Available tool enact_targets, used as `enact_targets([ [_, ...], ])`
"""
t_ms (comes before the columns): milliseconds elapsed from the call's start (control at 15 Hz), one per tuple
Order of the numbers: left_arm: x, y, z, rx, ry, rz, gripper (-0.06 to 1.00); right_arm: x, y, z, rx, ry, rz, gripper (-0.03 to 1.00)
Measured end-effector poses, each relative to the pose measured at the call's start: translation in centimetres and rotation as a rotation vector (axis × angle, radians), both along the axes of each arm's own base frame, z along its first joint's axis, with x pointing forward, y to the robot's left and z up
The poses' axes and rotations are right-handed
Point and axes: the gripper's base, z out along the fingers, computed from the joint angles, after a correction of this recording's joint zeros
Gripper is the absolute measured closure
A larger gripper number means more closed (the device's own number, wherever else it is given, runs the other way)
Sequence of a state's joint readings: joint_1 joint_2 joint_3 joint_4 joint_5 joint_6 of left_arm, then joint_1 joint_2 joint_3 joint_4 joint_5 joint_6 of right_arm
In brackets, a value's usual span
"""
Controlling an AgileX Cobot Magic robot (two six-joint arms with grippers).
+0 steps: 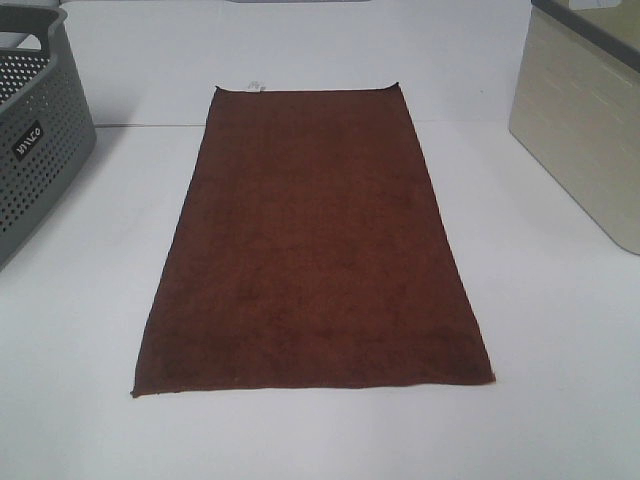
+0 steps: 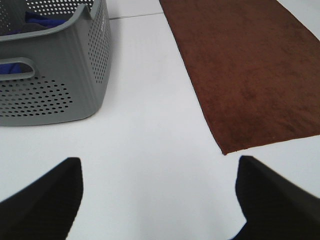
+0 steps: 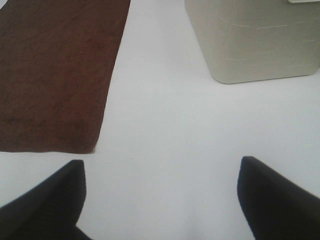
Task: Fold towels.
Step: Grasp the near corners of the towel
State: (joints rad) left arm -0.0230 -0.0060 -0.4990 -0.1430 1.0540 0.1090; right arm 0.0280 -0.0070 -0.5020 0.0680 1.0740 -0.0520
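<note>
A dark reddish-brown towel (image 1: 312,240) lies spread flat on the white table, long side running away from me, with a small white tag (image 1: 253,86) on its far short edge. Neither gripper shows in the exterior high view. In the left wrist view my left gripper (image 2: 157,192) is open and empty over bare table, short of the towel's near left corner (image 2: 225,151). In the right wrist view my right gripper (image 3: 160,192) is open and empty, off the towel's near right corner (image 3: 92,150).
A grey perforated basket (image 1: 35,140) stands at the far left; it holds blue cloth (image 2: 35,20). A cream bin (image 1: 585,130) stands at the far right and also shows in the right wrist view (image 3: 252,40).
</note>
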Motion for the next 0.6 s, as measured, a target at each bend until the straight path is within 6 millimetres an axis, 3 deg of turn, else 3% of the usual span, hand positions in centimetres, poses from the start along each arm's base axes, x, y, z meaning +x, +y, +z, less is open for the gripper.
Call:
enact_targets([
  [600, 0.0, 0.0, 0.0, 0.0, 0.0, 0.0, 0.15, 0.0, 0.0, 0.0, 0.0, 0.0, 0.0, 0.19],
])
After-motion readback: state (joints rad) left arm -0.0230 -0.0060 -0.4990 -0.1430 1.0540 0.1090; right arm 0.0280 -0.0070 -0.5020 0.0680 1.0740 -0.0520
